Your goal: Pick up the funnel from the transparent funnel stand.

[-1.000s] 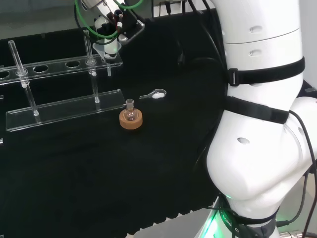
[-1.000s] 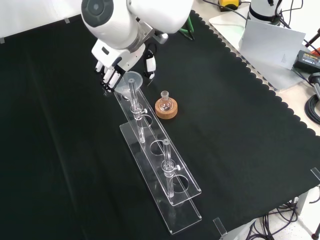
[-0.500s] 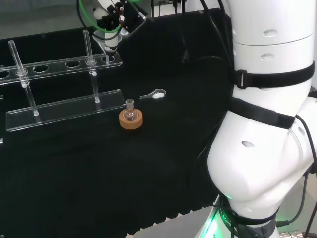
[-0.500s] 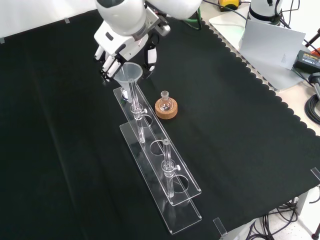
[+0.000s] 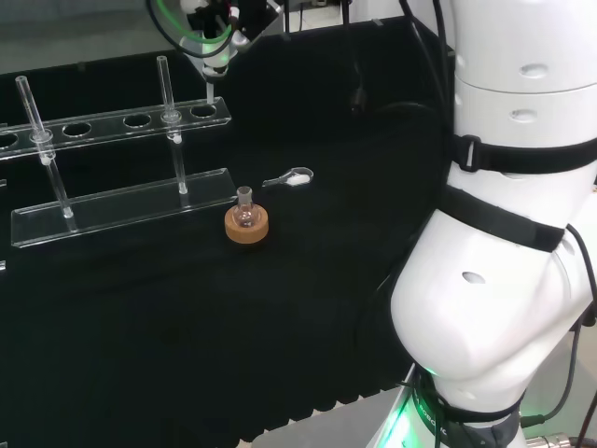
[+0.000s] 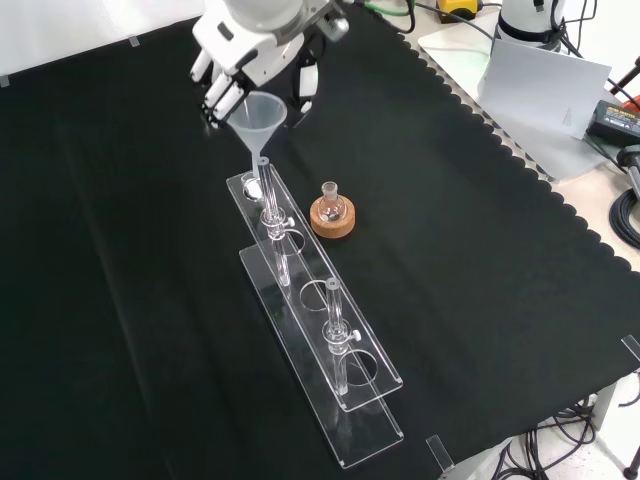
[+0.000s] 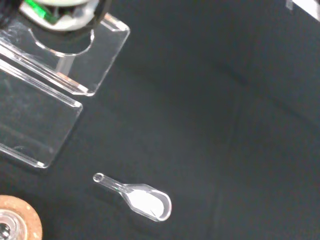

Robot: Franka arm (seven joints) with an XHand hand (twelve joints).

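Funnel [image 6: 259, 118] first, from the front view: I see it held in the robot hand [image 6: 240, 60], whose fingers are curled round the rim of the cone near the far edge of the desk [image 6: 480, 260]. Its long axis is upright, cone up and stem down, and the stem tip hangs just above the end hole of the transparent funnel stand [image 6: 310, 320], apparently clear of it. So the funnel lies directly below and slightly in front of the palm, and the stand lies straight below the stem. My judgement is that the coming move turns on that vertical line: lifting along the stem's axis should keep the tip from catching the hole's edge. Beside the stand, a small flask sits on a cork ring [image 6: 331, 218].

From the head view, I see the robot hand [image 5: 216, 28] at the top of the picture, toward the desk's far edge, above the stand's right end [image 5: 210, 112]. A pale, narrow shape below the fingers looks like the stem, though the clear ware is hard to read there. The cork ring [image 5: 246, 225] and a small clear scoop [image 5: 291, 177] rest on the cloth nearer the arm.

At the wrist view, the stand's end plate with its round hole [image 7: 75, 45] is close beneath the palm, and the scoop [image 7: 137, 198] holds something white.
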